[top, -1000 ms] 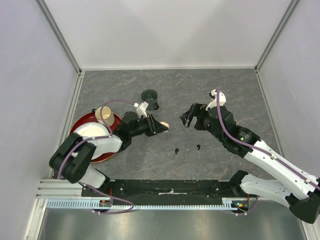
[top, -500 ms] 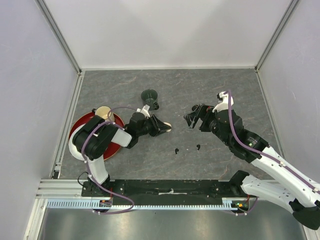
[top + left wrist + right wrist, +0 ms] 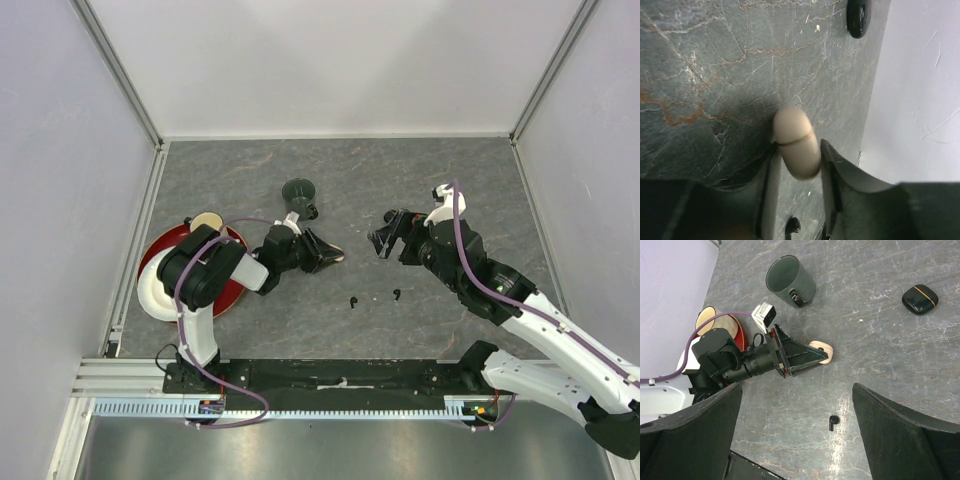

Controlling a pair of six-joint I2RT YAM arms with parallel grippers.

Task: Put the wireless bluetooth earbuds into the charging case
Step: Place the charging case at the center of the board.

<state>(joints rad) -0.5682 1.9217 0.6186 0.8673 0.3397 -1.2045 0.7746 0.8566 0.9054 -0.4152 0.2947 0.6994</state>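
My left gripper [image 3: 333, 253] lies low over the table with its jaws closed on a cream charging case [image 3: 795, 142], which also shows in the right wrist view [image 3: 822, 351]. Two black earbuds [image 3: 353, 301] [image 3: 397, 294] lie on the table in front of it; one shows in the right wrist view [image 3: 833, 421] and in the left wrist view [image 3: 791, 226]. A black charging case [image 3: 920, 299] lies shut to the right, also seen in the left wrist view [image 3: 858, 17]. My right gripper [image 3: 380, 238] hovers open and empty above the table [image 3: 796, 387]. I cannot make out the cream earbuds.
A dark green mug [image 3: 299, 193] stands upright behind the left gripper. A red plate [image 3: 160, 252] with a white dish and a cream cup [image 3: 207, 222] sits at the left. Grey walls close the table on three sides.
The left arm has folded in and its wrist has turned, with the cream case still in its jaws, pushed slightly right. The right gripper has shifted a little to the right.
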